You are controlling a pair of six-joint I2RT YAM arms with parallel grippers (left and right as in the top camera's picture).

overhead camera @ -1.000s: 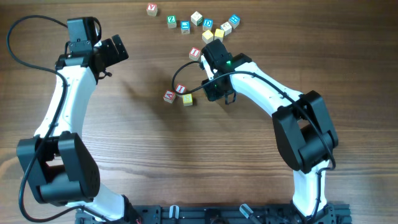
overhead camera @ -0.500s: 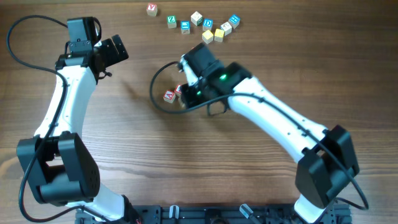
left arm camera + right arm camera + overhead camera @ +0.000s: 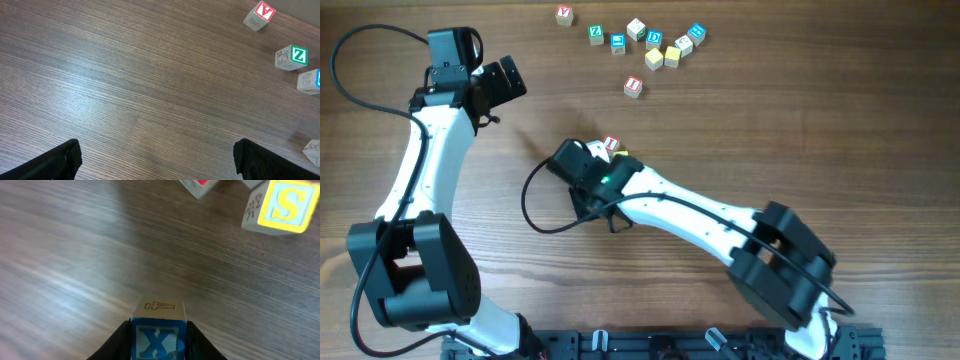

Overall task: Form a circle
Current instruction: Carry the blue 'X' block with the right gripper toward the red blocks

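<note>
One blue X cube (image 3: 159, 312) is pinched in the right hand (image 3: 159, 345). The unfinished circle (image 3: 616, 149), a yellow S cube (image 3: 282, 207) and a red cube (image 3: 200, 185), lies just ahead, to its right. I'd lower it gently onto the desk (image 3: 75, 255) beside them without nudging either.

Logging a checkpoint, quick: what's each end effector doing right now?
Left end effector: open, holding nothing.
Right end effector: closed on the blue X cube.

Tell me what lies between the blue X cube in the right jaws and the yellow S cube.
Only bare tabletop; the right wrist view shows nothing between blue X cube and yellow S cube.
</note>
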